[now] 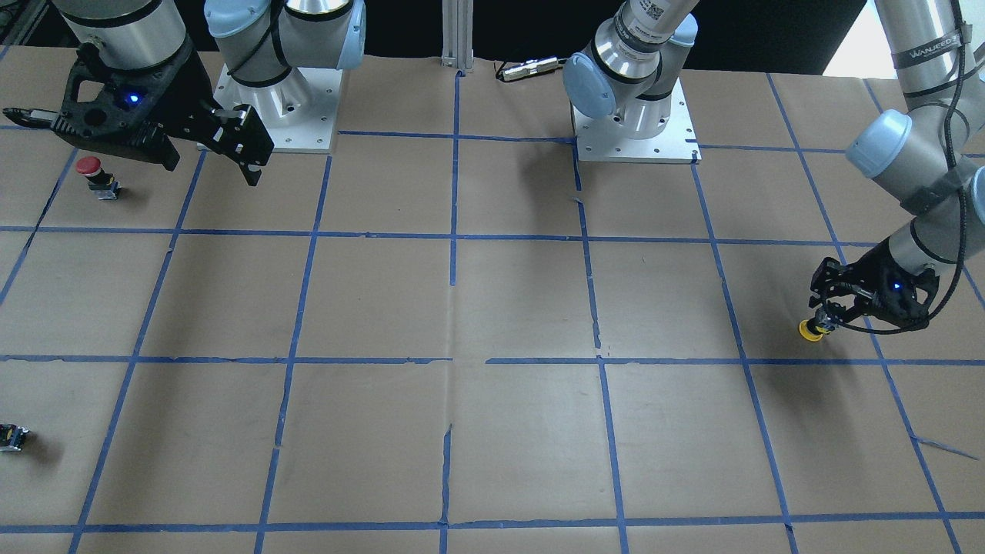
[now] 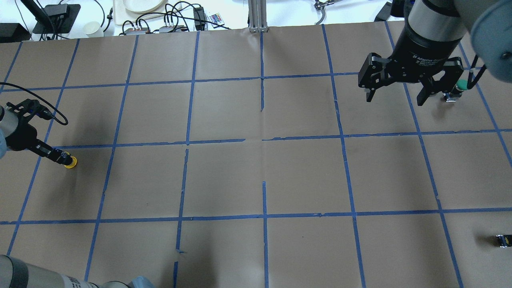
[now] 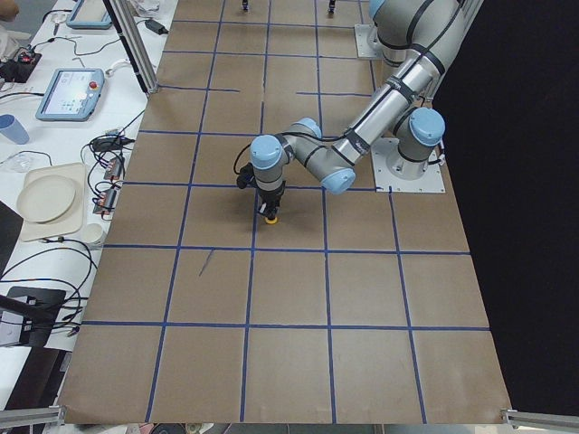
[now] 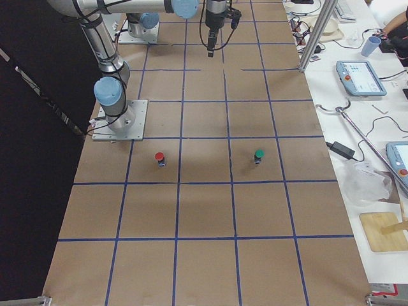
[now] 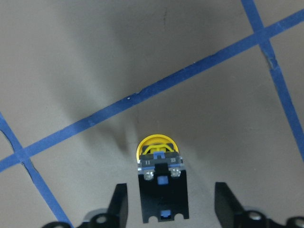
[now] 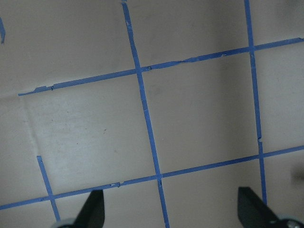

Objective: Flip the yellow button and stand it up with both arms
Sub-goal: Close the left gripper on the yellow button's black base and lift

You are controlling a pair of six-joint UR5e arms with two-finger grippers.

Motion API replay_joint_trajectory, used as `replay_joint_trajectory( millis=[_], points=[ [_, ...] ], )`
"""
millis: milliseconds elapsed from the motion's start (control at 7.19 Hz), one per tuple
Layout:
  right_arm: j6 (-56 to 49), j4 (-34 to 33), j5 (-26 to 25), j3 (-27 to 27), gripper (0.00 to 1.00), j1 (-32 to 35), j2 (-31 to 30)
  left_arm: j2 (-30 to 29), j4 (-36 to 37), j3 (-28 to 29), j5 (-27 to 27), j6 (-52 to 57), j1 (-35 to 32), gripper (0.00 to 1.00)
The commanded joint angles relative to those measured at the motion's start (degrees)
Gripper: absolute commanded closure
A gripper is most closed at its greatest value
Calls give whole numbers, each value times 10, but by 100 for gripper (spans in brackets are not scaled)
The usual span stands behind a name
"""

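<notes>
The yellow button rests on the brown paper with its yellow cap pointing away from my left gripper and its black and grey body towards it. The left gripper is open. Its fingers stand on either side of the body with a gap on each side. The button also shows in the front-facing view, the overhead view and the exterior left view, at the tip of the low left gripper. My right gripper hangs open and empty high above the table's other end.
A red-capped button stands below the right gripper. A green-capped button stands beside it. Blue tape lines grid the paper.
</notes>
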Motion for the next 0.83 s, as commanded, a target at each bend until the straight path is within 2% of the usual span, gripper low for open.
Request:
replay_joint_trajectory(
  millis=[0, 278, 417, 695],
  points=[
    [0, -1, 0, 0, 0, 0, -1, -1, 6, 1, -2, 0, 0, 80],
    [0, -1, 11, -1, 0, 0, -1, 20, -7, 16, -10, 8, -11, 84],
    [0, -1, 13, 0, 0, 0, -1, 64, -58, 14, -37, 3, -34, 84],
    [2, -15, 12, -3, 0, 0, -1, 169, -238, 3, -113, -17, -64, 84]
  ],
)
